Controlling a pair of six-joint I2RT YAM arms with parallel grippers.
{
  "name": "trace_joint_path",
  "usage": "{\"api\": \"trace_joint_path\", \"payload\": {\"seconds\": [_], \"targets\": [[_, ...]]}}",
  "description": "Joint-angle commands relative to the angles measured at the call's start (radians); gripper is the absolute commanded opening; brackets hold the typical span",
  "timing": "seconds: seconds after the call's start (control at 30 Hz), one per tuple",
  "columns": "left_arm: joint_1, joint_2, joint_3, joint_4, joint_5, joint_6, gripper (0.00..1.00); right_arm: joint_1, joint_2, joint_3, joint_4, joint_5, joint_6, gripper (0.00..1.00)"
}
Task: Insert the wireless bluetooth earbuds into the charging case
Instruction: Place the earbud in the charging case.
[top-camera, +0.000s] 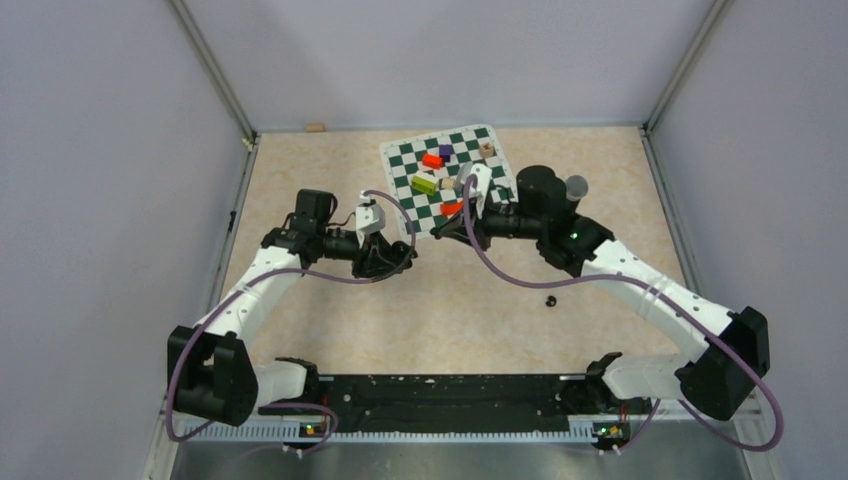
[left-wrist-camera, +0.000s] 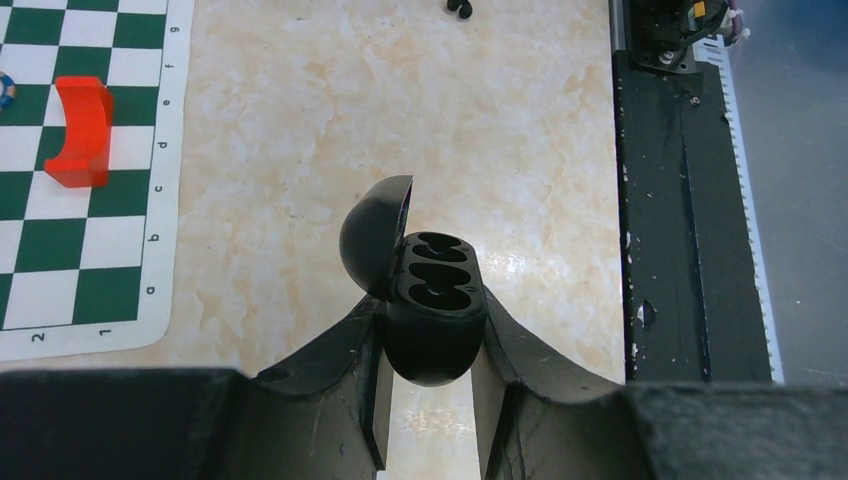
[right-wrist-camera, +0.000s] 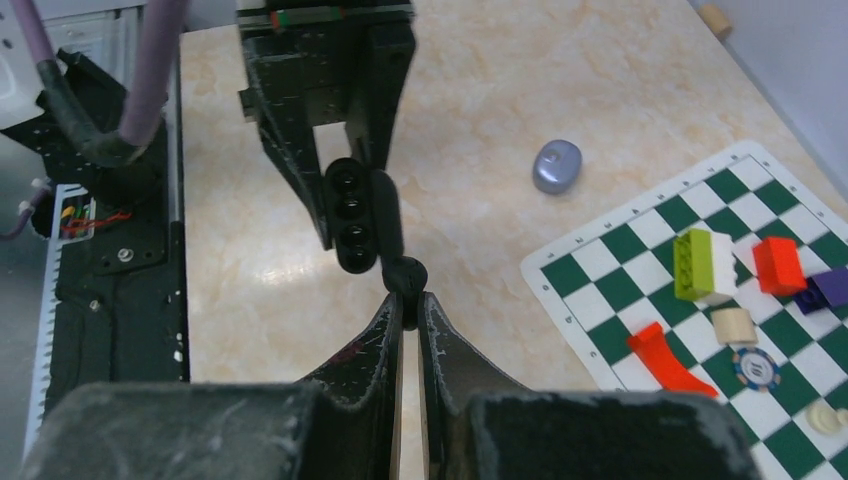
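Where the overhead view looks down, left gripper (top-camera: 385, 262) and right gripper (top-camera: 447, 230) hover by the chessboard's (top-camera: 395, 160) near edge; one black earbud (top-camera: 549, 299) lies alone, nearer and rightward. Left wrist: jaws clamp the charging case (left-wrist-camera: 435, 320), lid open. Right wrist: jaws pinch a second earbud (right-wrist-camera: 406, 273) higher up, still away from the case.

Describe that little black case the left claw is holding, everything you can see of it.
The charging case is small, rounded, glossy black, seemingly plastic. Its domed lid stands open on a hinge, baring two dark wells that look empty. The left claw pinches its body from both sides, over the tabletop. The right claw holds a black earbud higher up, clear of its lid.
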Motion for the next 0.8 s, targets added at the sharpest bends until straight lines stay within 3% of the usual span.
{"api": "trace_joint_path", "payload": {"seconds": [0.0,0.5,0.77], "targets": [[-0.002,-0.006,0.036,-0.011,0.054,0.021,0.0,0.088,0.006,-0.022,0.04,0.024,-0.069,0.06],[-0.002,0.036,0.084,-0.219,0.129,0.227,0.0,0.164,-0.001,-0.096,0.101,0.035,-0.127,0.07],[-0.002,0.054,0.106,-0.259,0.143,0.253,0.0,0.196,0.0,-0.114,0.131,0.041,-0.135,0.06]]}}
